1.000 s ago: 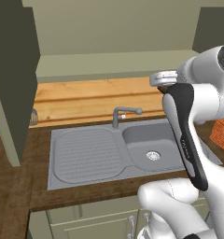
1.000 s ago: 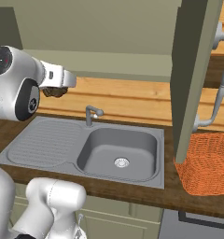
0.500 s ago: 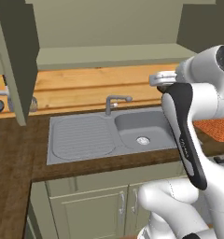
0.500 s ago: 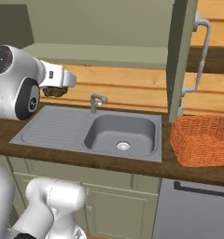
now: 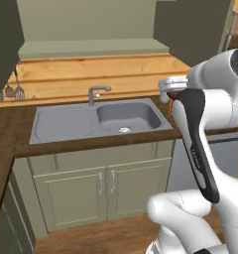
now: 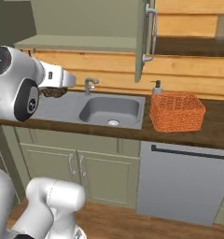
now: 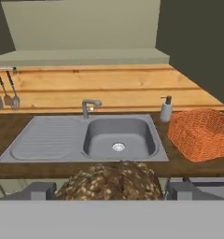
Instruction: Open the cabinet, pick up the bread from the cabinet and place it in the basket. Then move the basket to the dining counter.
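In the left base view, the white arm rises at the right, and the gripper (image 5: 169,94) sits at the arm's upper left end, above the right edge of the grey sink (image 5: 98,120). Its fingers are hidden behind the arm here. The sink bowl holds nothing but its drain. A tap (image 5: 95,93) stands behind the bowl, and utensils (image 5: 15,91) hang on the wooden wall at the left.

In the right base view, the gripper (image 6: 52,92) points toward the sink (image 6: 93,109) from the left, held above the draining board. A dark brown lump, the bread (image 6: 52,92), shows beneath the white hand. The orange basket (image 6: 176,111) stands on the worktop right of the sink, well apart from the bread; nothing is seen inside it. A soap dispenser (image 6: 156,87) stands just behind the basket's left corner. Above, one cabinet (image 6: 146,35) door stands open, edge-on, with its silver bar handle.

In the hand view, the speckled brown bread (image 7: 113,182) fills the space between the two grey finger tips (image 7: 38,191), which stand wide on either side and clasp the loaf. The basket (image 7: 202,133) lies to the upper right, with the soap dispenser (image 7: 166,109) beside it.
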